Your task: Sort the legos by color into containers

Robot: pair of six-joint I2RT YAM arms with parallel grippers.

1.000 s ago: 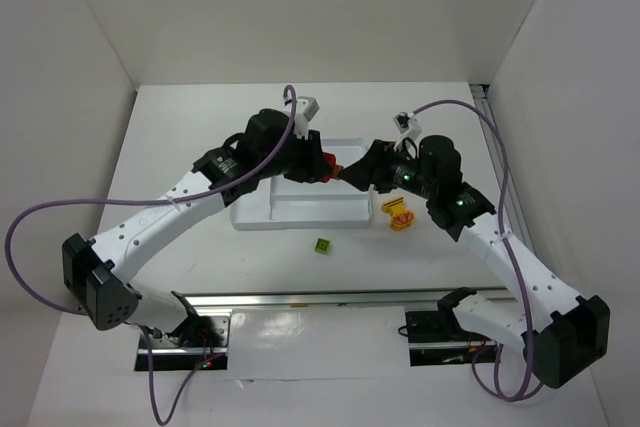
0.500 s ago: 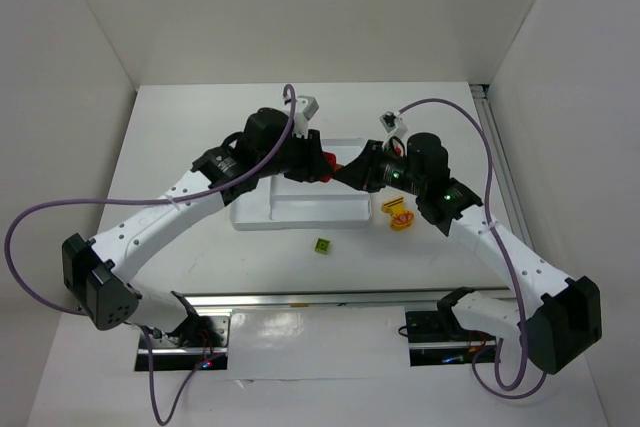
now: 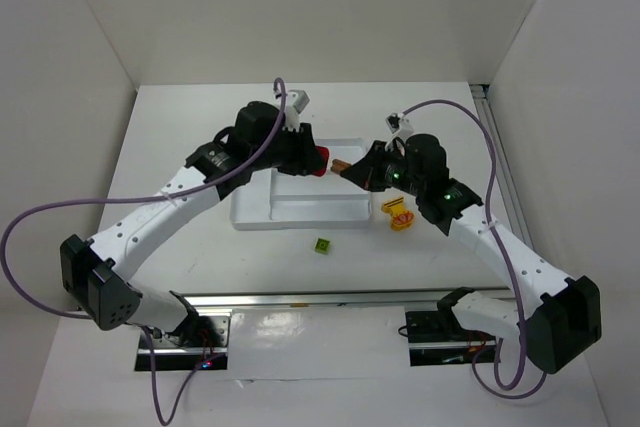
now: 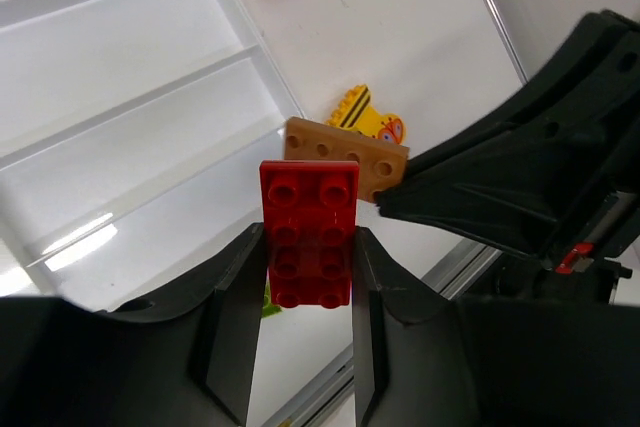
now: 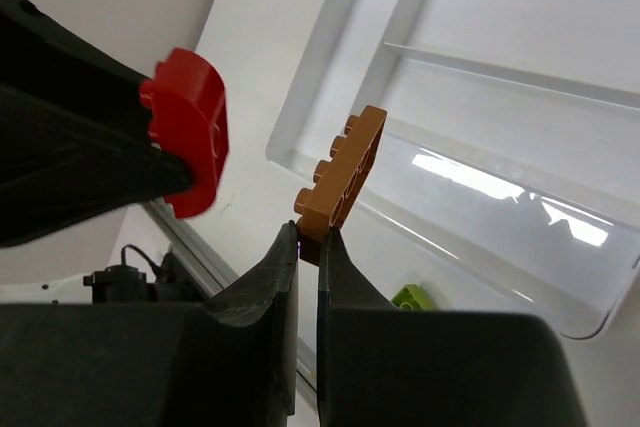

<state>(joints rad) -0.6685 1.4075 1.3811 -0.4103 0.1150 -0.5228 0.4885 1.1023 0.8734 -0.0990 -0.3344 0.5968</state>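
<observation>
Left gripper (image 4: 308,247) pinching red brick (image 4: 309,197); right gripper (image 5: 307,247) pinching orange-brown brick (image 5: 342,172) just beside it; white tray (image 3: 300,209) beneath both.

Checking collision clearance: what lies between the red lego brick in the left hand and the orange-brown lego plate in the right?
Nothing: the right wrist view shows open air between red plastic brick and flat orange-brown plastic plate.
</observation>
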